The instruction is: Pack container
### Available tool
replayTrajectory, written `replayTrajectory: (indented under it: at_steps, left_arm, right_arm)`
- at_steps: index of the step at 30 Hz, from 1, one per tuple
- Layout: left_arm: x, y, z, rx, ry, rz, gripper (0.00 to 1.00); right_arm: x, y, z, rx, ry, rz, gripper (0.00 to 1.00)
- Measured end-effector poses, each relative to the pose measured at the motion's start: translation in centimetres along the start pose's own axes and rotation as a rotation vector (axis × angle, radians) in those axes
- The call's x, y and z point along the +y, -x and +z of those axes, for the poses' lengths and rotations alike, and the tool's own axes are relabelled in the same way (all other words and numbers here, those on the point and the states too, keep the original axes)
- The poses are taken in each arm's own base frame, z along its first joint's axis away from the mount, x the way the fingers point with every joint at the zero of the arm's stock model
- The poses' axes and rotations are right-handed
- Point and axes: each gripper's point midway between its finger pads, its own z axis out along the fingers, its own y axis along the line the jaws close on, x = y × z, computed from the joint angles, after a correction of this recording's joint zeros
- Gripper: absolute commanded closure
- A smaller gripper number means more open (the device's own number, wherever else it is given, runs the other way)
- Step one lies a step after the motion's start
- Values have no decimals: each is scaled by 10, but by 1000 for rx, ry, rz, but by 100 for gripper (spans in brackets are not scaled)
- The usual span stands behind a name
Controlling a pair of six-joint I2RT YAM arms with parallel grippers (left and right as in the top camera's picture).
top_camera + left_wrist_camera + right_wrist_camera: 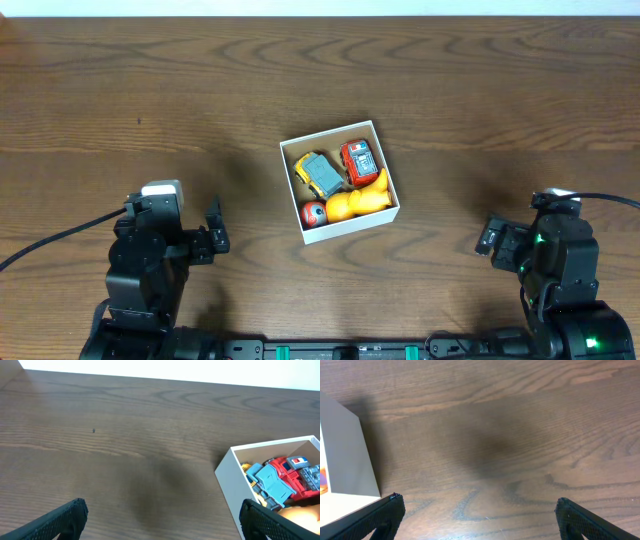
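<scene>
Container [352,224]: square white-walled box, brown inside, mid-table [150,90] between the two arms, touching neither.
Contents: yellow-grey toy truck [318,173], red toy car [359,160], yellow figure [362,200], red-and-white ball [314,213] — all inside, packed close together.
Left gripper [163,507]: fingers spread wide, holding nothing, left of the box.
Right gripper [479,502]: fingers spread wide, holding nothing, right of the box.

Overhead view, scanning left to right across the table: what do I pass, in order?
left tool → container → right tool. The toys inside the container overlap each other, so they are left unordered.
</scene>
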Motion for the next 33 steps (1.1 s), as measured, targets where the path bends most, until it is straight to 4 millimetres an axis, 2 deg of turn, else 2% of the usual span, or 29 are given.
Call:
replayTrajectory:
  at_steps: [17, 21, 27, 29, 31, 33]
  left_arm:
    - [0, 0, 0, 0, 2, 0, 2]
    - [0, 0, 0, 0, 2, 0, 2]
    - [0, 0, 0, 2, 2, 1, 2]
    - [0, 0, 0, 2, 2, 1, 2]
    - [0, -1, 0, 2, 2, 0, 2]
    - [0, 0, 0, 2, 3, 0, 2]
  right_arm:
    - [0, 0, -2, -5, 2, 1, 1]
    - [-2, 5, -16, -79, 23, 18, 1]
    - [-12, 1, -63, -272, 94, 43, 1]
    - [-12, 1, -72, -348, 120, 42, 1]
    - [-10, 3, -72, -427, 141, 35, 1]
    - [-6, 8, -63, -477, 154, 29, 1]
